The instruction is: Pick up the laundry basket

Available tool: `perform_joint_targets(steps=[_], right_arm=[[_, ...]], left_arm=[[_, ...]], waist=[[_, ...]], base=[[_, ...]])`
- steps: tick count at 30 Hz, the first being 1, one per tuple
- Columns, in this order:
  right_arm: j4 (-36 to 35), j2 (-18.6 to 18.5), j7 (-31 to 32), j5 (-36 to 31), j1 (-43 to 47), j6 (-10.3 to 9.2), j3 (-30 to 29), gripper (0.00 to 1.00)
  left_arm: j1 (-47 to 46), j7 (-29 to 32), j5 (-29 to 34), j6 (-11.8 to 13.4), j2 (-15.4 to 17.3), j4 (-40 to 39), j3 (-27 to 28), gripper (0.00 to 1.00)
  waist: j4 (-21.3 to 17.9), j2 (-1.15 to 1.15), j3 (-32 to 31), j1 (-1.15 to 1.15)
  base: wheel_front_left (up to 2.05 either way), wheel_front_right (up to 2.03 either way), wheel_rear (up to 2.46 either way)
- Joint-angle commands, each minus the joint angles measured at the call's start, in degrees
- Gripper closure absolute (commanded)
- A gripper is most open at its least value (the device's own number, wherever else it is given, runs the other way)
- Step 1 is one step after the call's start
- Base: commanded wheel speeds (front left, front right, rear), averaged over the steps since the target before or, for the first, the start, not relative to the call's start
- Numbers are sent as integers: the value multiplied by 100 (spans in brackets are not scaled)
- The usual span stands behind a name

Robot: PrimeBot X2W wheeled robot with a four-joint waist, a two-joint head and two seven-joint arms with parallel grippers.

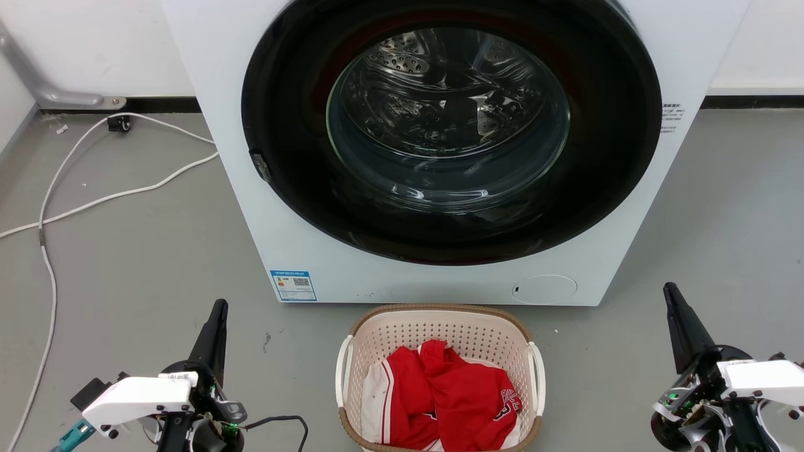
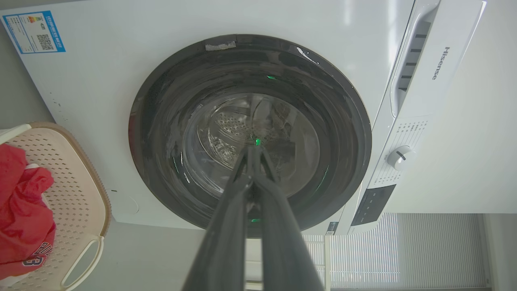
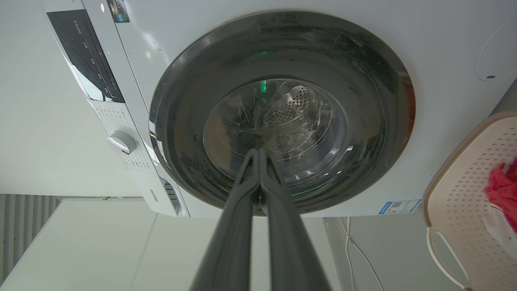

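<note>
L hand lower left, R hand lower right, both w/ fingers pressed together, holding nothing. Basket bottom centre on floor, between hands, apart from both; red clothes inside. Washer just behind, upper centre.

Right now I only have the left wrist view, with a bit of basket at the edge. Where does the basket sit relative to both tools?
Observer: From the head view, the basket sits on the floor before the washer, about midway between the left tool and the right tool.
Operator: Is the right tool open?
Observer: No. The right wrist view shows its fingers pressed together, holding nothing.
Operator: Is the basket's far handle free?
Observer: Yes, the white handle on the right tool's side is clear of the red shirt.
</note>
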Motion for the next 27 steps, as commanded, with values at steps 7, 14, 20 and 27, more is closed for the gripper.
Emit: perform_joint_targets(steps=[7,14,20,27], right_arm=[[9,21,15,-25,-64,1,-16,100],[9,26,22,-29,-65,2,-21,100],[9,30,27,-36,-66,1,-27,100],[-5,16,-112,-56,92,1,37,0]], left_arm=[[-61,33,43,-2,-13,9,21,100],[-61,40,51,-2,-18,9,27,100],[-62,35,37,-2,-23,9,33,100],[7,-109,37,0,-24,33,-139,0]], waist=[[0,0,0,0],[0,0,0,0],[0,0,0,0],[-8,0,2,0]], base=[[0,0,0],[0,0,0],[0,0,0],[0,0,0]])
